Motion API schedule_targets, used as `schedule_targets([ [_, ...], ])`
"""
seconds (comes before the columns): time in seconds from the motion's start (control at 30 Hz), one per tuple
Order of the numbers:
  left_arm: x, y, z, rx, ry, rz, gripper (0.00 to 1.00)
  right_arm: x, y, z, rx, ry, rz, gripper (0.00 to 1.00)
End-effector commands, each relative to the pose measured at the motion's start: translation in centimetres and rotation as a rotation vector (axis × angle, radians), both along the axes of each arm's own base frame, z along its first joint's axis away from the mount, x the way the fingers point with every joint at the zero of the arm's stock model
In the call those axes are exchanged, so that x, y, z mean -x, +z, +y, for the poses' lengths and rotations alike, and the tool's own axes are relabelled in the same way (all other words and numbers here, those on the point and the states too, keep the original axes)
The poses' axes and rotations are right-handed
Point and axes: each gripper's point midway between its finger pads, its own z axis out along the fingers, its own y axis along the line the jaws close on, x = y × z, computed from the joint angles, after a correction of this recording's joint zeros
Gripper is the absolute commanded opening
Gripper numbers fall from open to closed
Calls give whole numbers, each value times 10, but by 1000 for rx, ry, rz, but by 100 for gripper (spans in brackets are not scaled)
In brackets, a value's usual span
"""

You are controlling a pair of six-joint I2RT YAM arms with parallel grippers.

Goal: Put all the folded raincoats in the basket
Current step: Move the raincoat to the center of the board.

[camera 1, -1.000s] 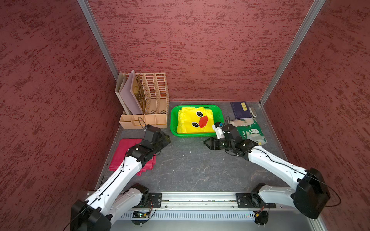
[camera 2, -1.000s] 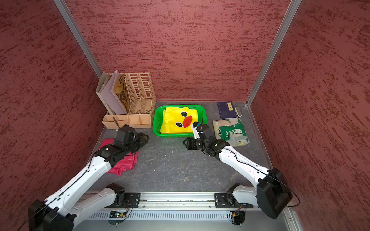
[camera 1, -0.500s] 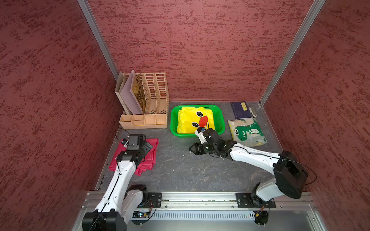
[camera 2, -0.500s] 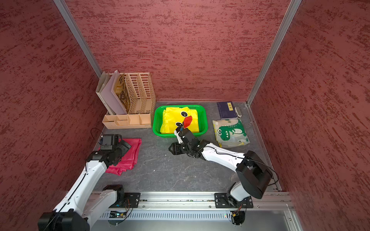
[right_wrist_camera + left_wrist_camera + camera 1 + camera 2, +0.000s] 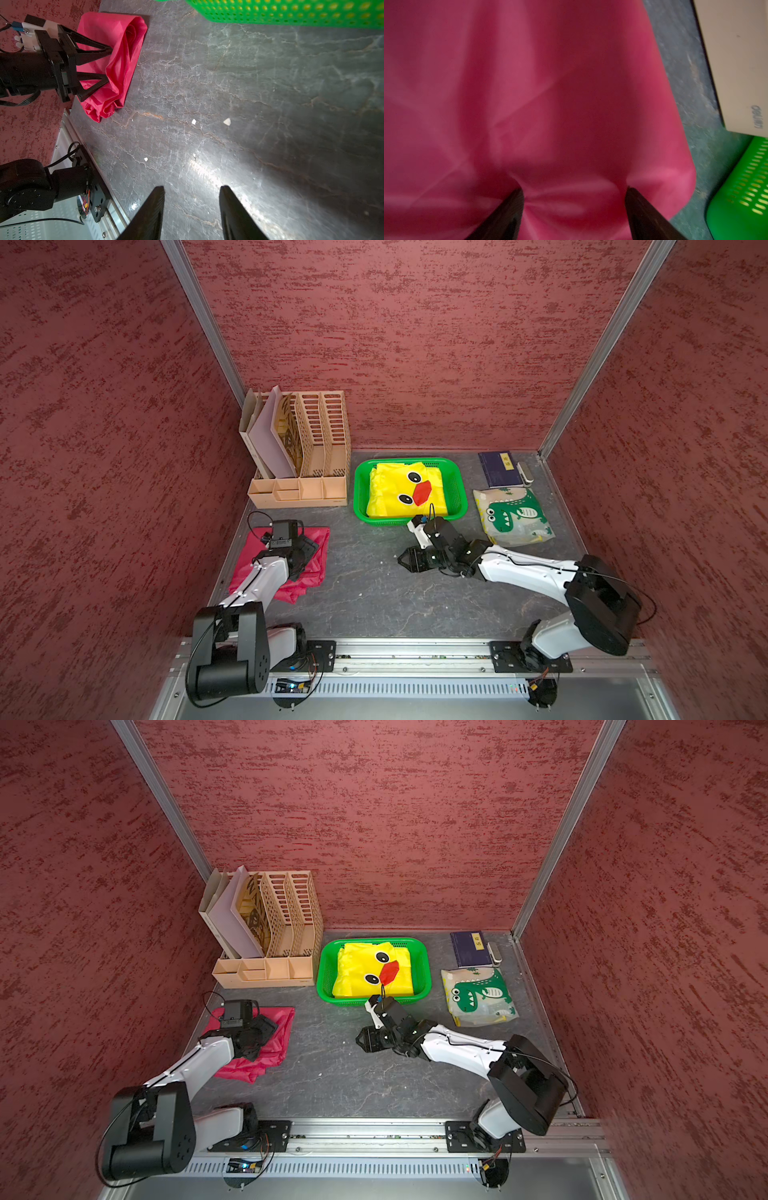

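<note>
A folded red raincoat (image 5: pixel 318 576) (image 5: pixel 279 1025) lies on the dark table by the left wall. My left gripper (image 5: pixel 308 549) (image 5: pixel 574 189) is pressed down onto it with its jaws open. The tips dent the red raincoat (image 5: pixel 550 83), and a fold bunches up between them. The right wrist view shows the left gripper (image 5: pixel 109 64) with fingers apart on the red raincoat (image 5: pixel 122 41). The green basket (image 5: pixel 358 489) (image 5: pixel 321 973) (image 5: pixel 291 12) holds a yellow duck-face raincoat (image 5: pixel 390 489). My right gripper (image 5: pixel 402 561) (image 5: pixel 192 187) hovers open and empty in front of the basket.
A tan slotted file organizer (image 5: pixel 309 448) stands left of the basket. A dinosaur-print pouch (image 5: pixel 513 514) and a dark blue book (image 5: pixel 498 468) lie at the right. The metal rail (image 5: pixel 415 649) runs along the front edge. White crumbs (image 5: pixel 227 121) dot the table.
My left arm has pulled back from beside the basket to the red raincoat and set its jaws down on it. My right gripper has slid left, away from the basket's front.
</note>
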Motion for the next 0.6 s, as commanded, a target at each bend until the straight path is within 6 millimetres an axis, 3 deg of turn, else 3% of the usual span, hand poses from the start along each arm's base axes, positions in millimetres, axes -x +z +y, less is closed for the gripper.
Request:
schedule_targets([
  [0.0, 27, -29, -43, 87, -79, 107, 81, -6, 10, 1, 20, 0, -47, 49],
  [0.13, 46, -34, -80, 130, -105, 116, 79, -11, 13, 4, 21, -14, -47, 51],
  [0.23, 57, -24, -94, 133, -111, 87, 78, -14, 16, 7, 11, -26, -47, 53],
  [0.37, 67, 15, -94, 88, -118, 16, 81, -19, 21, 13, -15, -46, -36, 57],
  [0.47, 64, 54, -92, 73, -173, -97, 97, -21, 24, 24, -59, -48, 0, 60],
  [0.57, 55, 92, -90, 12, -257, -184, 100, -20, 23, 38, -100, -60, 38, 62],
])
